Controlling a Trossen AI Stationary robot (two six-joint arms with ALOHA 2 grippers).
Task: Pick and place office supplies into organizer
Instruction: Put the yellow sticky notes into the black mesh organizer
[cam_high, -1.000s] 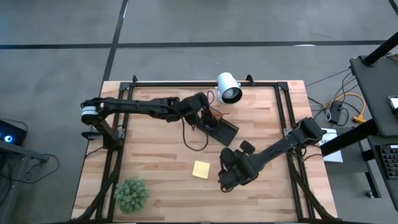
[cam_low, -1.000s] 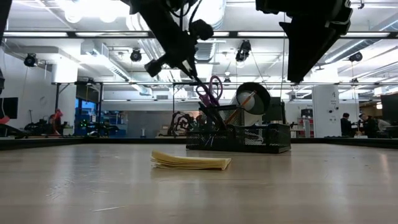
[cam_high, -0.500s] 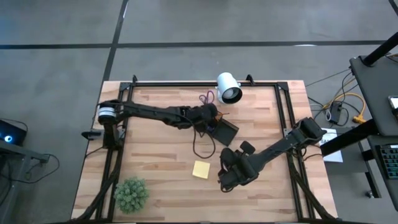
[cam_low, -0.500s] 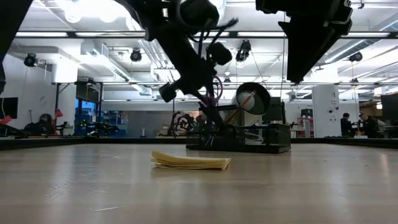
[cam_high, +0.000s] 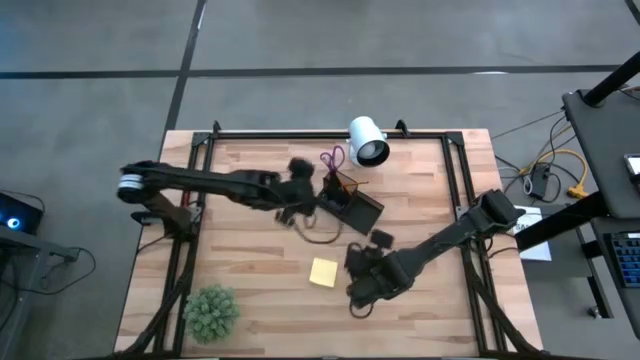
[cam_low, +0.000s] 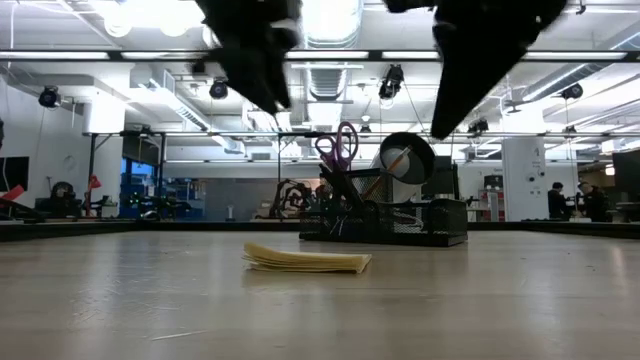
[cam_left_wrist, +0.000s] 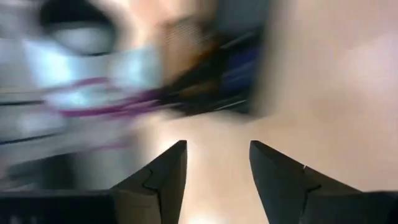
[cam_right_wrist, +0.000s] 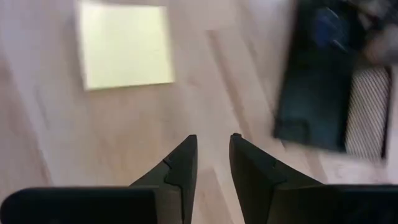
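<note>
Organizers: one (cam_high: 352, 206) is counted.
Scissors: one pair (cam_high: 331, 158) is counted.
Sticky-note pads: one (cam_high: 323, 272) is seen.
White lamps: one (cam_high: 366, 141).
Plant balls: one (cam_high: 211, 313).
Robot arms: two.

Black organizer (cam_high: 352, 204) upright at table's rear middle, just ahead of the left gripper's (cam_left_wrist: 214, 163) parted jaws, purple scissors (cam_low: 338, 146) standing in it handles-up. Yellow sticky pad (cam_high: 323, 272) flat on wood, just beyond right gripper's (cam_right_wrist: 211, 155) near-closed jaws.

scissors (cam_high: 331, 158) stand in the organizer (cam_high: 352, 204); sticky pad (cam_high: 323, 272) lies before it.
</note>
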